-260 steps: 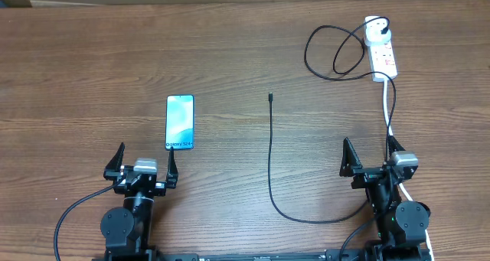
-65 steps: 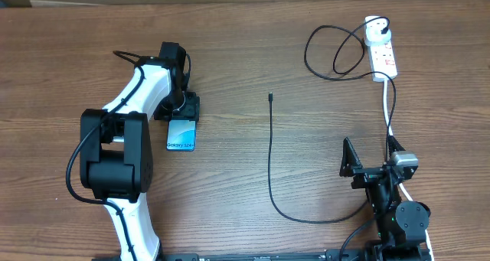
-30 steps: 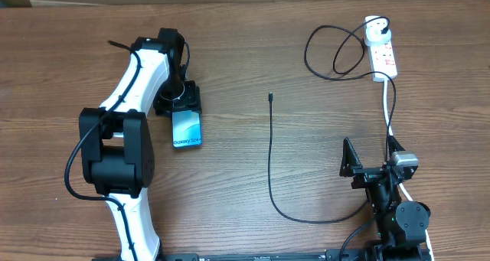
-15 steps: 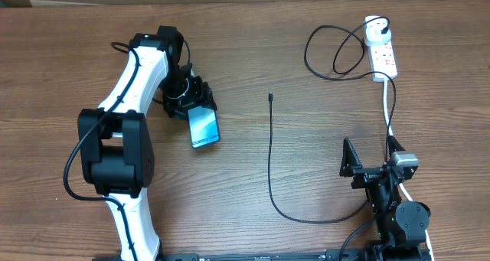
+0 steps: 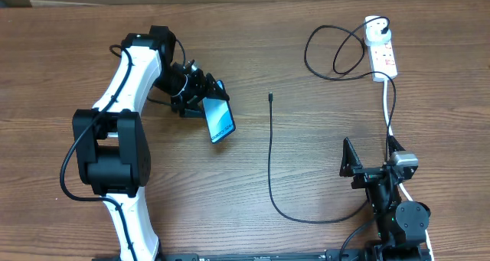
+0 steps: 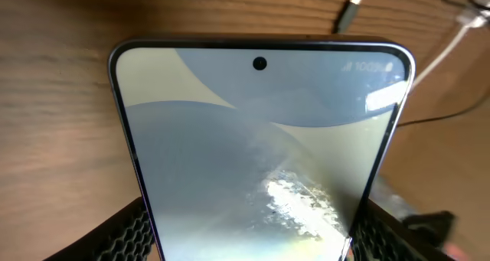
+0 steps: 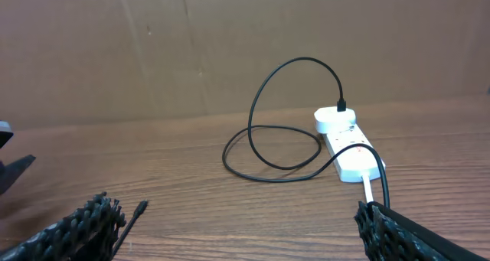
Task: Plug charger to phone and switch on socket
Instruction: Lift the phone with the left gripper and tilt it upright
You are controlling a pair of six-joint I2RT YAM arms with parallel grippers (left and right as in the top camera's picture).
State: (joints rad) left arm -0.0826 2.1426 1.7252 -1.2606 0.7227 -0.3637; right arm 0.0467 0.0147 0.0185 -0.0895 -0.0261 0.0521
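My left gripper (image 5: 205, 100) is shut on the phone (image 5: 219, 120), holding its upper end, with the lit teal screen facing up and the phone angled toward the table's middle. In the left wrist view the phone (image 6: 260, 161) fills the frame between my fingers. The charger's black cable (image 5: 270, 165) lies in the middle of the table, its connector tip (image 5: 270, 97) to the right of the phone, also seen in the left wrist view (image 6: 351, 11). Its round white adapter (image 5: 374, 36) sits in the white socket strip (image 5: 383, 56) at the far right. My right gripper (image 5: 370, 155) is open and empty near the front edge.
The strip's white cord (image 5: 388, 108) runs down toward the right arm. The black cable loops (image 5: 334, 53) beside the strip. In the right wrist view the strip (image 7: 348, 150) and cable loop (image 7: 283, 131) lie ahead, with a cardboard wall behind.
My left gripper has carried the phone to the right and turned it, bringing it closer to the cable's connector tip. The right arm has not moved.
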